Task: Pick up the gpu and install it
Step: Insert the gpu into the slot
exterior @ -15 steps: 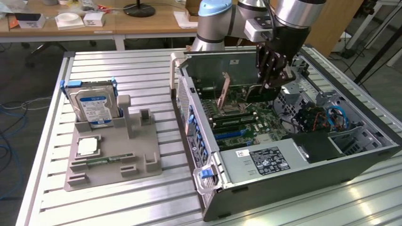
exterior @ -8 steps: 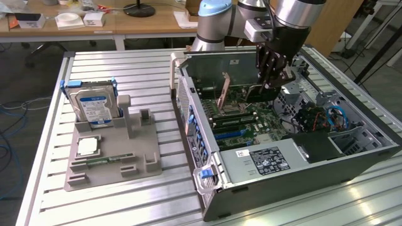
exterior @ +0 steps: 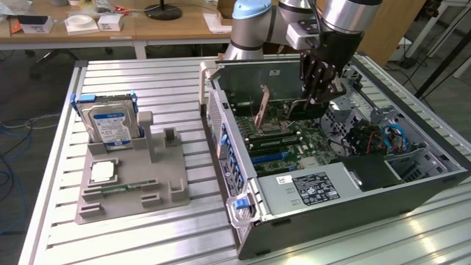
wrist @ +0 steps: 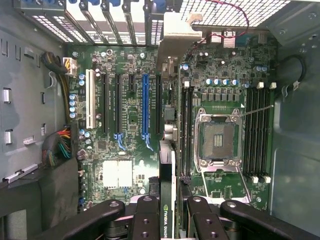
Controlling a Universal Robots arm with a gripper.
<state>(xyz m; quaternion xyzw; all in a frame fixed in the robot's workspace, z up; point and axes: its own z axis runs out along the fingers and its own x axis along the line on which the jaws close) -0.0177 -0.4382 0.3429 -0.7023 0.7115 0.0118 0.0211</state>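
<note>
**Item: graphics card, in hand.** The gpu [wrist: 167,170] is a thin black card held on edge inside the open computer case [exterior: 229,144], above the motherboard [wrist: 125,172]. Held this way, its connector edge faces the row of long slots. In the wrist view it lines up close beside the blue slot [wrist: 145,105]. Whether its lower edge already touches the board is hard to judge from either angle.

**Item: gripper.** The gripper [wrist: 168,216] is narrowed onto the card, with a finger [wrist: 145,220] on each flat face. Pinching the faces leaves the slot edge free and keeps the card upright. In the exterior view the gripper [exterior: 318,98] reaches down into the case from above, with the card's dark body [exterior: 300,109] below it.

**Item: bracket.** A silver plate [wrist: 176,42] stands toward the case's rear openings. It is probably the card's end bracket, turned that way to meet the back wall.

**Item: parts holder.** The grey tray [exterior: 165,190] sits on the slatted table [exterior: 169,77], well apart from the case, and keeps parts upright for grasping. It holds:
- a hard drive [exterior: 110,124], standing on end
- a processor chip [exterior: 103,171]
- a green memory stick [exterior: 121,187]

**Item: processor socket.** The socket [wrist: 216,135] is unfilled.
</note>
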